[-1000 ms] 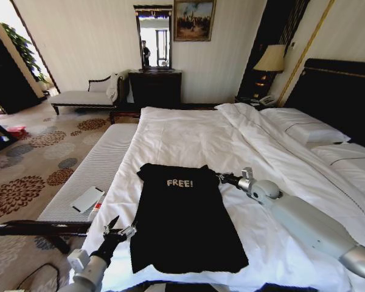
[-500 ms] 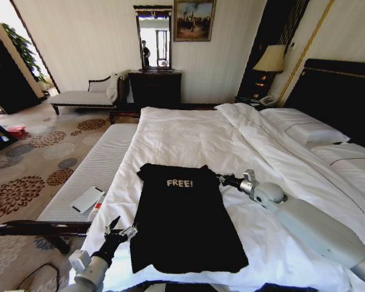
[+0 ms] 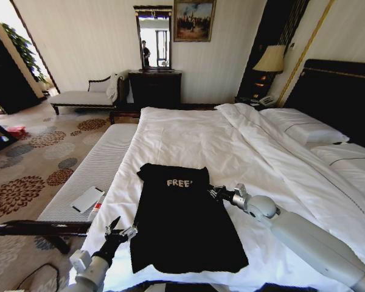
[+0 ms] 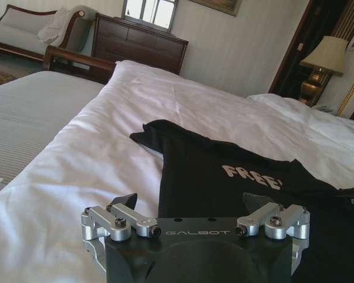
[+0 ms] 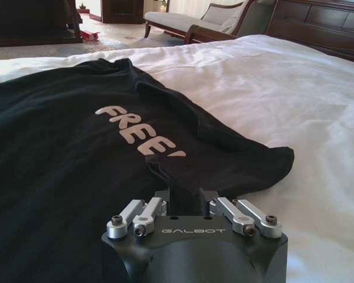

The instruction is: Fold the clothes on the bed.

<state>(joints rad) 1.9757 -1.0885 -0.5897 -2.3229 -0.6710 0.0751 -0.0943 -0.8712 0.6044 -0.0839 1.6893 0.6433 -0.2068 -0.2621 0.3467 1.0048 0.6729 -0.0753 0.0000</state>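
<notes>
Black shirt [image 3: 181, 220] flat on bed [image 3: 188, 137]. Right gripper [image 3: 213, 192] at three o'clock, releasing sleeve fold. Left gripper [image 3: 120, 231] at eight o'clock, released.

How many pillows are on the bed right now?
2: one pillow beside the dark headboard, another pillow nearer the robot along the same side. More may lie hidden beyond the frame's edge.

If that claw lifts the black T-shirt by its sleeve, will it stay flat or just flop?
Probably flop: the black T-shirt already bunches where the right gripper is releasing its sleeve. It looks thin and light, and should drag easily across the smooth white duvet.
</notes>
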